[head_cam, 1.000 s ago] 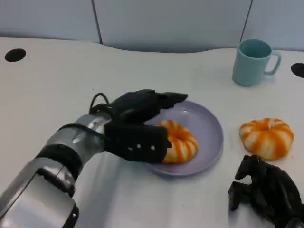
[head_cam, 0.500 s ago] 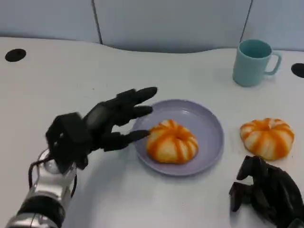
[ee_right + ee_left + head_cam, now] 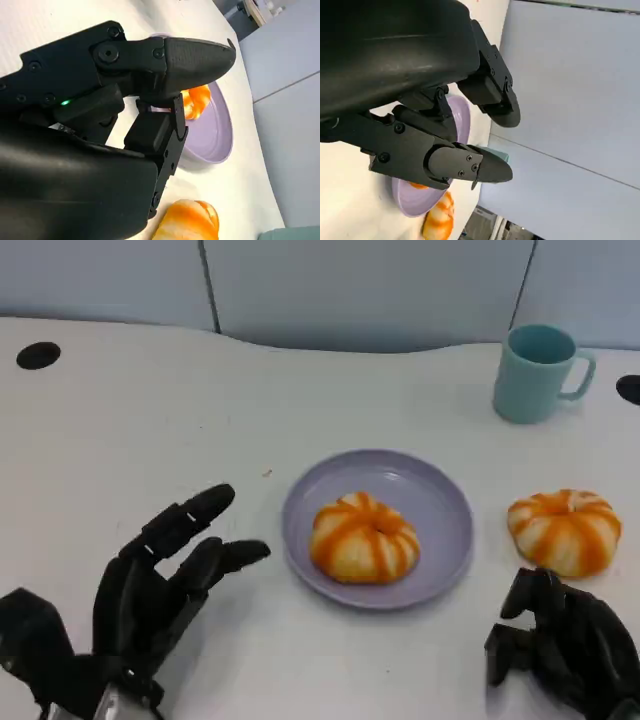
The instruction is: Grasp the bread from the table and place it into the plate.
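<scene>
From left to right in the head view: the left hand (image 3: 150, 590) is raised above the table (image 3: 120, 430), fingers half spread and holding nothing, apart from the plate (image 3: 440, 502) to its right. The lilac plate carries one orange-striped bread (image 3: 363, 538) resting on its floor, slightly toward the near rim. A second bread (image 3: 563, 530) lies on the table just beside the plate, on the robot's right, and a teal mug (image 3: 535, 372) stands well beyond it. The right hand (image 3: 565, 650) sits near that second bread, fingers curled inward with nothing evident between them. In the right wrist view the same loaf (image 3: 187, 220) appears close beside the hand's shell. Judgement: with one bread plated, the step in hand is probably the withdrawal of the left hand from the plate. If the right hand is to grasp the remaining loaf, it should open fully before descending, straddle the rounded crown from above, and close gently, since the soft-looking loaf may deform or roll; release belongs over the plate's free far-right floor, without nudging the first loaf.
</scene>
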Tool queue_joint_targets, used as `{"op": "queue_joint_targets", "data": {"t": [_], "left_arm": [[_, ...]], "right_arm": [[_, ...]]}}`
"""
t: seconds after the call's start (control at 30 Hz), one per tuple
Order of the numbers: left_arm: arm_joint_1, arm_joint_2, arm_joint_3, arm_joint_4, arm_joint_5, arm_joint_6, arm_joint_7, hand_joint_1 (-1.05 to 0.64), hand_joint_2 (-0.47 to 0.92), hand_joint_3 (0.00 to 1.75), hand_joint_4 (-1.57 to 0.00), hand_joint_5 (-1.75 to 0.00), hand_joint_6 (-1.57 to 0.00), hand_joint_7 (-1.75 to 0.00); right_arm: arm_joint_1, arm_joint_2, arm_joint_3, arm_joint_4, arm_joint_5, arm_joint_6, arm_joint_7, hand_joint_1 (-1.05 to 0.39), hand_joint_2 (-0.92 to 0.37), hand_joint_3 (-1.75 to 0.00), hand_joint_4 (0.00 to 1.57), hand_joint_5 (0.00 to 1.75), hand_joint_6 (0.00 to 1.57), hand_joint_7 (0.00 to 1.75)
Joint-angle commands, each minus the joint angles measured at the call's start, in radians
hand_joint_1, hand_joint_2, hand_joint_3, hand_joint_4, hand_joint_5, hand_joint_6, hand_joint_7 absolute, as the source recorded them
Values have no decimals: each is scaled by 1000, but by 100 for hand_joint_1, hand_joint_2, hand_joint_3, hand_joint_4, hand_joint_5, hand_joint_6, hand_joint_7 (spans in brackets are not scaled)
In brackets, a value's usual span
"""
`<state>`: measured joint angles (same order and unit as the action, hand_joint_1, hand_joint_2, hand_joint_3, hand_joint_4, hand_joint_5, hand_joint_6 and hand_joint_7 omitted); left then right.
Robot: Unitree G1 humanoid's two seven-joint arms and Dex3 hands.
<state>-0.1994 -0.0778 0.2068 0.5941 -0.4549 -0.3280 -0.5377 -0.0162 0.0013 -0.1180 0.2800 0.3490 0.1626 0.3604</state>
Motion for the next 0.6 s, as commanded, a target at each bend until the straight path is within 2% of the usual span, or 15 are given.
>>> {"op": "queue_joint_targets", "data": {"t": [0.03,0.07,0.1,0.17,0.37,0.6], "left_arm": [[67,7,-15,-110,31,56,52,-62,92,32,-66,-129,-58,-88],[93,8,-24,-144,45,71,69,-63,92,36,-70,-144,-58,-113],[113,8,-30,-171,56,84,83,-64,92,38,-71,-152,-57,-125],[149,3,-32,-219,44,127,96,-65,92,38,-71,-161,-55,-138],[200,9,-45,-273,72,174,125,-60,92,40,-66,-174,-44,-158],[193,10,-44,-255,80,174,123,-58,92,41,-65,-175,-41,-160]], "right_arm": [[28,-15,-3,-11,-5,21,-6,-46,-92,-48,123,139,111,132],[30,-14,-3,-16,-4,24,-8,-46,-92,-48,122,140,111,133],[31,-14,-3,-20,-4,27,-10,-46,-92,-48,122,140,111,133],[33,-11,-3,-29,-4,35,-17,-46,-92,-48,123,140,112,132],[48,-9,-1,-62,-3,62,-32,-45,-92,-49,123,139,111,132],[56,-13,-2,-72,-5,61,-29,-46,-92,-49,121,142,107,137]]}}
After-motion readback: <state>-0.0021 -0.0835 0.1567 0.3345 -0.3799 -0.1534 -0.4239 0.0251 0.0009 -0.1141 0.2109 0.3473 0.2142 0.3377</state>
